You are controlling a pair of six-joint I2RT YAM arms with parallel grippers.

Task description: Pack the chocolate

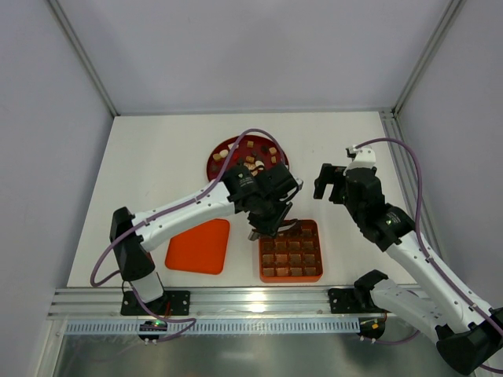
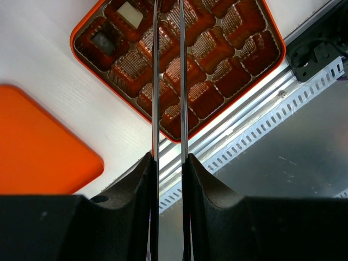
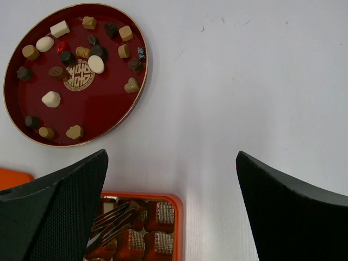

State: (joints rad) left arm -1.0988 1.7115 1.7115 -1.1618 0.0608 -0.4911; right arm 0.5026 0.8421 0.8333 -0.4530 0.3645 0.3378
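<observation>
The left tool [image 2: 168,162] is clamped on thin metal tweezers [image 2: 155,81], whose tips hang over the orange-red gridded tray [image 3: 157,196]. Two pieces of the chocolate [image 2: 129,12] sit in cells at one corner of the tray (one cream, one darker); the rest lie on a dark red plate [image 3: 103,109] beyond the tray. The right tool [image 3: 171,157] hovers with jaws spread wide over the table [image 3: 244,81], beyond the tray's right side

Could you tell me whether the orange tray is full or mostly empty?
Mostly empty. The tray shows two filled cells, a cream piece and a greyish piece; the other visible cells are bare.
</observation>
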